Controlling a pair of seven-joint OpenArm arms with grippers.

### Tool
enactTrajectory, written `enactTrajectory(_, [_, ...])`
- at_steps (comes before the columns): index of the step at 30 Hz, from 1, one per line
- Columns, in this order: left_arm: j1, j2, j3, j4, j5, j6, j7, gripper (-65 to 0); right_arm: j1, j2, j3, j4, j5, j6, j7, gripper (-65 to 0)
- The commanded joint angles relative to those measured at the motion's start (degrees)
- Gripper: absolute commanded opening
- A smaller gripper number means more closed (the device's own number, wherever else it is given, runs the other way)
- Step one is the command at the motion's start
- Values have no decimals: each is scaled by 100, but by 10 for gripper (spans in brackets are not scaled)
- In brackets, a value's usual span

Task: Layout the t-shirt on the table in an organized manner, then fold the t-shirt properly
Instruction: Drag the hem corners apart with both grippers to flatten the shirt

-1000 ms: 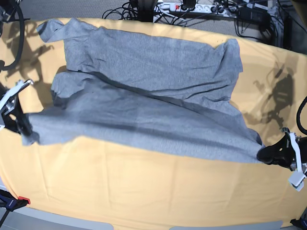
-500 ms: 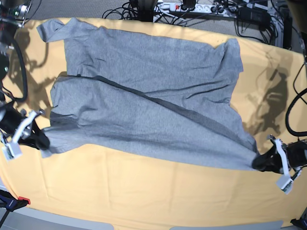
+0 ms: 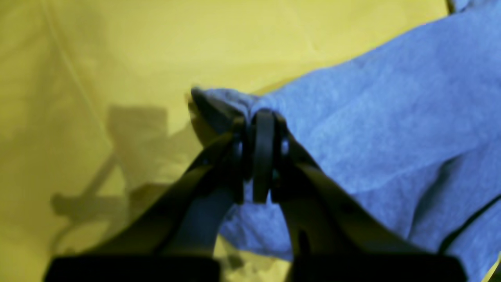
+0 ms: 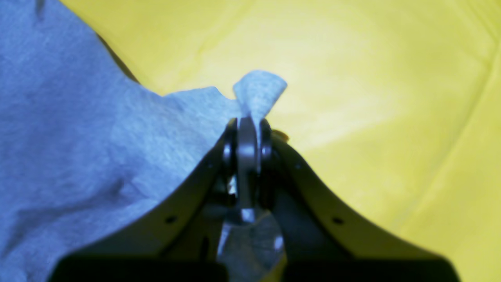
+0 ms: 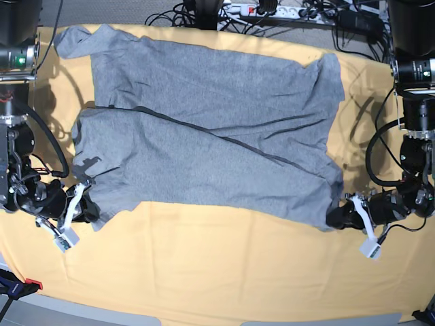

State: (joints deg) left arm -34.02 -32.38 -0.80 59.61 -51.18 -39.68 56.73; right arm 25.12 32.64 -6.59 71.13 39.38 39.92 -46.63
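The heather-grey t-shirt [image 5: 204, 122] lies spread across the table [image 5: 224, 272], its near layer folded over along a dark diagonal crease. No lettering shows. My left gripper [image 5: 338, 219] is at the shirt's near left corner, low over the table. In the left wrist view it [image 3: 260, 121] is shut on a bunch of shirt fabric [image 3: 372, 109]. My right gripper [image 5: 92, 212] is at the near right corner. In the right wrist view it [image 4: 247, 125] is shut on a tip of the shirt [image 4: 98, 137] that pokes up between the fingers.
Cables and a power strip [image 5: 272, 10] lie behind the table's far edge. The arm bases stand at the far left [image 5: 17, 41] and far right [image 5: 414, 47] corners. A red-tipped clamp [image 5: 30, 284] sits at the table's near left edge.
Both grippers have moved inward toward the table's middle with the shirt corners in them. The shirt's near edge has drawn in and now lies narrower.
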Motion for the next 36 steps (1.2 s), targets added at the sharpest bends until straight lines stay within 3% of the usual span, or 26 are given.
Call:
enactTrajectory(1, [-203, -48, -61, 37, -127, -32, -177, -650, 256, 55, -39, -39, -52, 8, 127, -650])
enactTrajectory(3, [-208, -13, -61, -2, 138, -32, -529, -650, 409, -61, -179, -234, -367, -2, 216, -650])
enactTrajectory(5, [-280, -11, -61, 0, 721, -32, -1145, -650, 579, -201, -210, -389, -745, -297, 546, -650])
enactTrajectory(8, [-640, -15, -61, 0, 1639, 892, -1714, -650, 879, -343, -210, -452, -1314, -911, 1211, -650])
enactTrajectory(11, [-1071, -13, -63, 0, 2074, 1445, -1814, -650, 1220, -455, -210, -452, -1405, -916, 1408, -650])
enactTrajectory(15, [-1351, 4, -63, 0, 2072, 1399, -1792, -650, 1504, -732, -210, -452, -1499, -577, 1410, -650])
enactTrajectory(19, [-1331, 146, -61, -2, 2120, 1401, -1784, -650, 1550, -966, -210, -455, -1950, -990, 1521, -650])
enactTrajectory(23, [-1307, 348, -61, -2, 2227, 1401, -1768, -650, 1539, -1095, -210, -455, -2341, -1025, 1646, -650])
enactTrajectory(28, [-1300, 389, -61, -2, 2225, 1405, -1729, -650, 1482, -1200, -210, -463, -2752, -1460, 1904, -650])
enactTrajectory(29, [-1305, 382, -61, -2, 2225, 1403, -1733, -631, 1480, -1200, -210, -470, -2857, -1473, 2065, -601])
enactTrajectory(30, [-1318, 380, -63, -2, 2234, 1405, -1733, -552, 1486, -1198, -210, -487, -2973, -1624, 2159, -514])
enactTrajectory(32, [-1333, 380, -63, -2, 2428, 1432, -1777, -348, 1523, -1200, -210, -494, -3211, -2422, 2155, -354])
enactTrajectory(34, [-1333, 382, -63, -2, 2562, 1915, -1770, -180, 1576, -1182, -210, -494, -3233, -3093, 2153, -260])
enactTrajectory(36, [-1331, 382, -63, -2, 2667, 2450, -1733, -156, 1648, -1178, -203, -494, -3217, -3366, 2015, -241])
